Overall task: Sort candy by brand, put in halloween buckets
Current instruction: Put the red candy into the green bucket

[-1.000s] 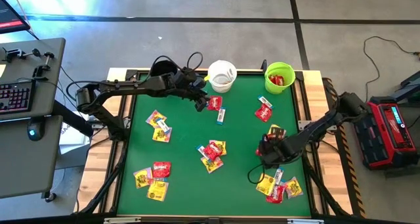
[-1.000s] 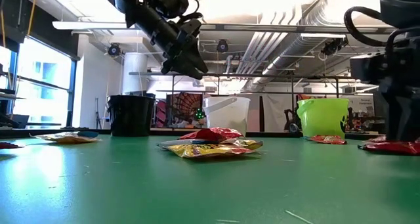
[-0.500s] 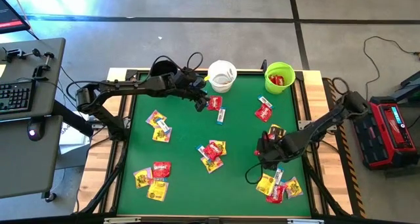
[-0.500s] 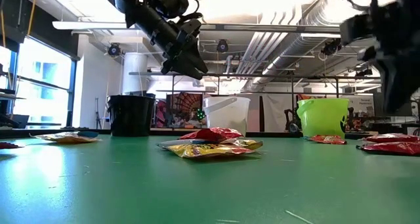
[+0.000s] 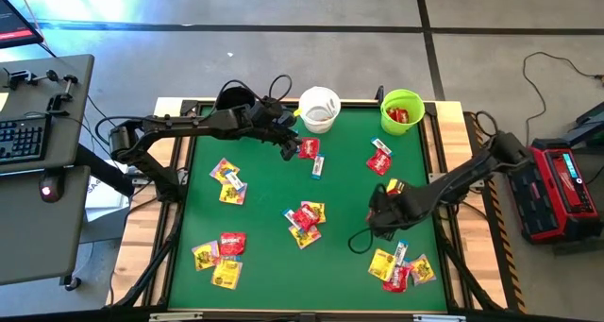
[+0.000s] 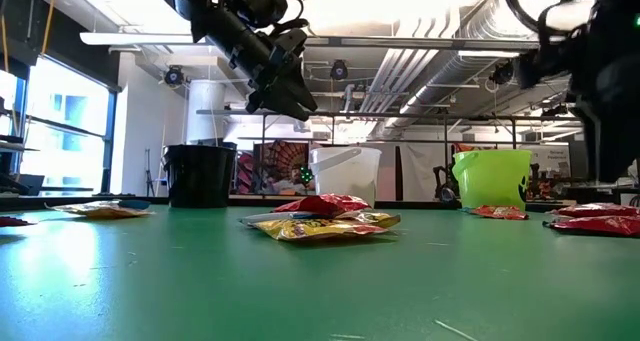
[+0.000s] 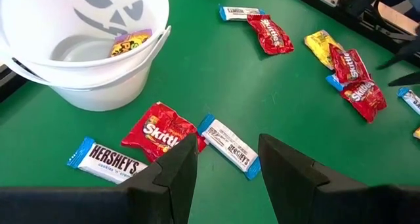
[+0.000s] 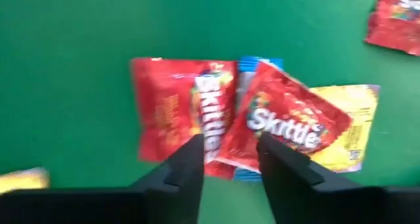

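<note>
Both hands poised over candy, nothing held.
My left hand (image 7: 223,168), fingers apart, hovers above a red Skittles packet (image 7: 159,133) beside the white plastic pail (image 7: 85,46); my right hand (image 8: 226,161), fingers apart, hangs over a pile of red packets (image 8: 230,119) right of the table's middle, ready to pick.

Overhead, you see even, bright light on the green table (image 5: 264,265), with only soft, short shadows beside the arms. At table height, bright ceiling lights (image 6: 420,6) and a window (image 6: 60,121) glare behind dark silhouetted arms, and the near tabletop is soft. Your right wrist view is smeared by motion blur; your left wrist view is sharp.
</note>
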Controlling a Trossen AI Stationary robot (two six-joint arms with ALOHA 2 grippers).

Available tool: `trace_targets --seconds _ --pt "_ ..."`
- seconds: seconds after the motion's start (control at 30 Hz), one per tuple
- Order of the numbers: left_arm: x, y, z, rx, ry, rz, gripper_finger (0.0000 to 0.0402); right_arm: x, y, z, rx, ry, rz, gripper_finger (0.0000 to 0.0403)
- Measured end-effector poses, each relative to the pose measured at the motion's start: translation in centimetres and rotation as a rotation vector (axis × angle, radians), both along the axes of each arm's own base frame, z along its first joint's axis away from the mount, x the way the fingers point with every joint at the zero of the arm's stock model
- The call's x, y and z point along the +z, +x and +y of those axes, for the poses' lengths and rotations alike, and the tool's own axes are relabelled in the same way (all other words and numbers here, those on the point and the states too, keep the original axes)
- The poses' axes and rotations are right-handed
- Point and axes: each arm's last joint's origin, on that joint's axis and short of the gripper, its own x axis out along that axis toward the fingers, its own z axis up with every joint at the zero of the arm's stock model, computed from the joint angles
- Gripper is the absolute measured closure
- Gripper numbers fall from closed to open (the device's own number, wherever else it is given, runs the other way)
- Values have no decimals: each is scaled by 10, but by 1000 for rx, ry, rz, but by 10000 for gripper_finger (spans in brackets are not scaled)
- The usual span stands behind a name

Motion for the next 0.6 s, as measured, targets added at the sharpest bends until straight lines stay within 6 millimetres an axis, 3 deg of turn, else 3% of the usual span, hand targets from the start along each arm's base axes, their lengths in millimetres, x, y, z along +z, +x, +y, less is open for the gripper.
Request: trace_targets --seconds 0.17,0.33,0.47,0.6 --pt "0 0 0 -1 3 -4 248 -20 7 0 -24 -81 65 221" --pt "0 0 0 -12 14 0 248 -42 15 -2 -98 -120 154 209" --pt "0 0 0 -11 12 4 248 -48 16 -3 -130 -127 173 223" --pt "0 0 0 -12 12 7 248 -45 18 -2 -133 -105 158 274"
